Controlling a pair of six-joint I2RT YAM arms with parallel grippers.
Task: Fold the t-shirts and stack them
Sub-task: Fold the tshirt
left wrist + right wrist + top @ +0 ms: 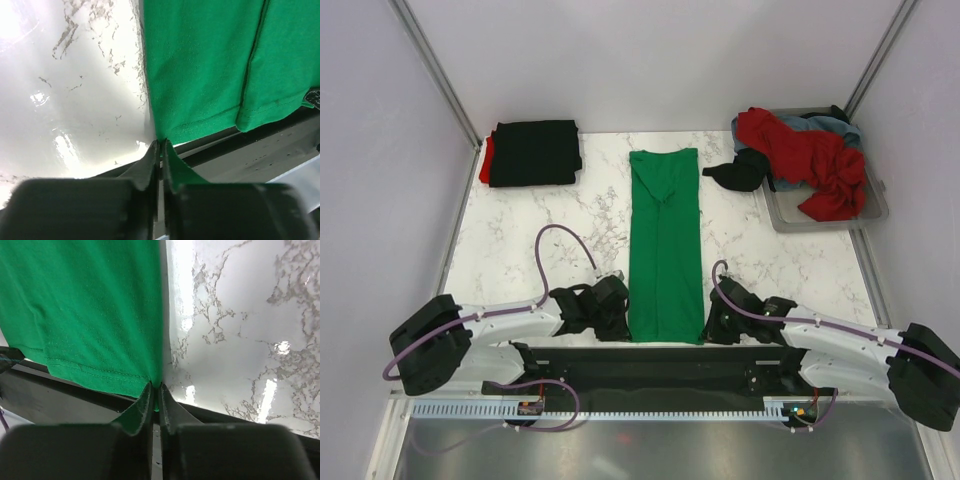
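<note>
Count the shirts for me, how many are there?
6 visible: green shirt laid out centre; folded black shirt on a folded red shirt, far left; crumpled red shirt, grey-blue shirt and crumpled black shirt at the tray, far right. More may hide there.

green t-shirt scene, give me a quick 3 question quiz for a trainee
1. True or false: the left end effector and the right end effector are each shut on a near corner of the green t-shirt.
2. Multiple choice: where does the folded black t-shirt lie? A, far left of the table; B, on top of the green one; C, in the right arm's grip.
3. Fill in: the crumpled red t-shirt lies heaped in the grey ____ at far right.

Key: 1 true; 2 A; 3 tray.
</note>
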